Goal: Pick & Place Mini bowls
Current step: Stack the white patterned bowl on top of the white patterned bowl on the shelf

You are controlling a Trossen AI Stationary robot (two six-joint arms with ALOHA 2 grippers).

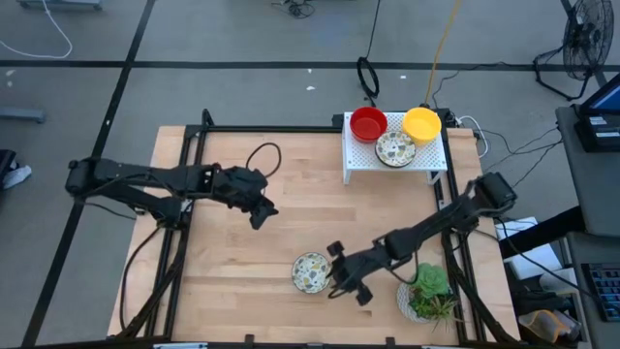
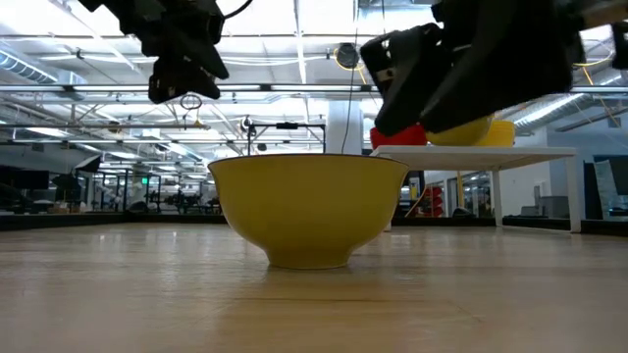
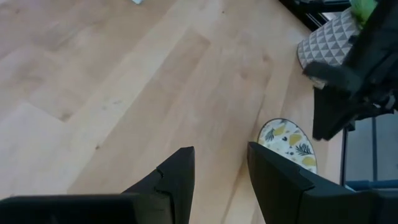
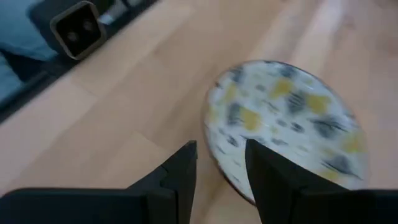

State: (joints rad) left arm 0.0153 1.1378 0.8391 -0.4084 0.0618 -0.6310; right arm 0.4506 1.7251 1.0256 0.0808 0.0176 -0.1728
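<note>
Our right gripper (image 1: pixel 341 274) hovers with its fingers narrowly parted, gripping nothing, just beside the patterned bowl (image 1: pixel 311 272) on the table (image 1: pixel 232 291). We should straddle its rim squarely before closing. Farther off, on the rack (image 1: pixel 360 155), we count three bowls: one red (image 1: pixel 368 124), one yellow (image 1: pixel 421 124), one patterned (image 1: pixel 394 148). Our left gripper (image 1: pixel 262 212) waits, narrowly parted.

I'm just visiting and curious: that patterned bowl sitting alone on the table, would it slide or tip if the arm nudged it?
The patterned bowl looks rigid and glazed, so it would probably slide on the smooth table rather than bend. In the low view it rests on a narrow foot under a wide rim, so a push at the rim may rock it. The right gripper is beside it.
</note>
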